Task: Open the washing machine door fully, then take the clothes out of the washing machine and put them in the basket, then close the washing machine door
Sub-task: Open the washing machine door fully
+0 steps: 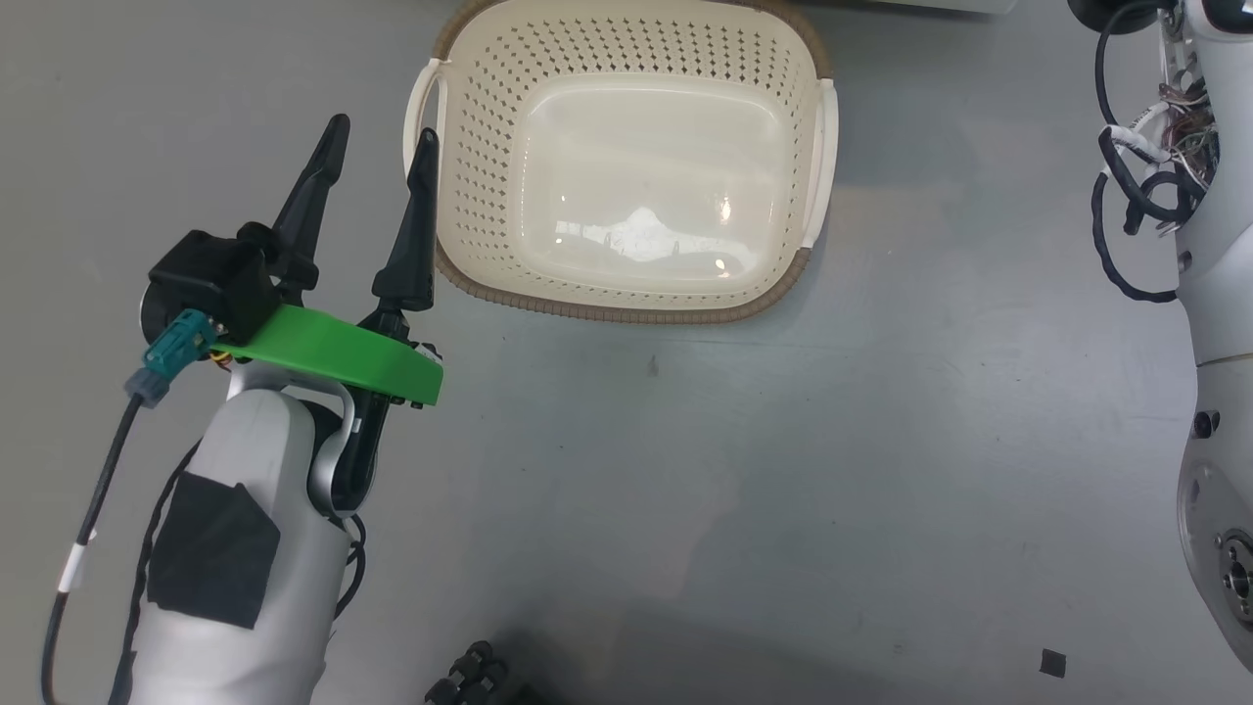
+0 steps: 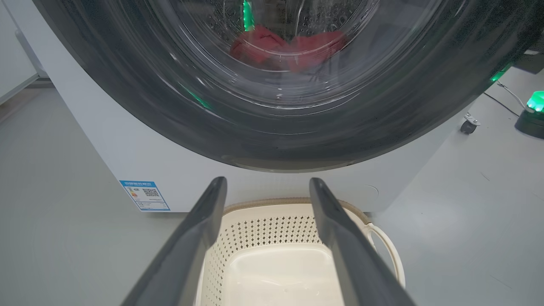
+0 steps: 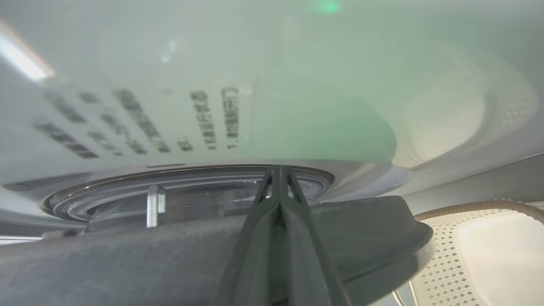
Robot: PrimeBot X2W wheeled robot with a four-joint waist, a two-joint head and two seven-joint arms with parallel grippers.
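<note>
The cream basket [image 1: 626,311] stands empty on the grey floor, just below the washing machine [image 2: 127,148]. My left gripper [image 1: 383,130] hangs open beside the basket's left handle, its fingers [image 2: 199,238] framing the basket [image 2: 272,229]. Above them is the washing machine door [image 2: 276,140], whose glass shows the red clothes [image 2: 289,46] lying in the drum. My right gripper [image 3: 278,169] is shut, and its tips reach past the door's dark edge [image 3: 127,255] into the gap before the grey gasket [image 3: 191,187]. The machine's white front [image 3: 127,63] carries a printed text sticker.
A blue label [image 2: 144,195] sits low on the machine's front. A dark device with a green light [image 2: 535,102] and a small caster [image 2: 469,125] stand on the floor to the right. My right arm's pale forearm [image 1: 1214,294] with loose cables runs down the head view's right edge.
</note>
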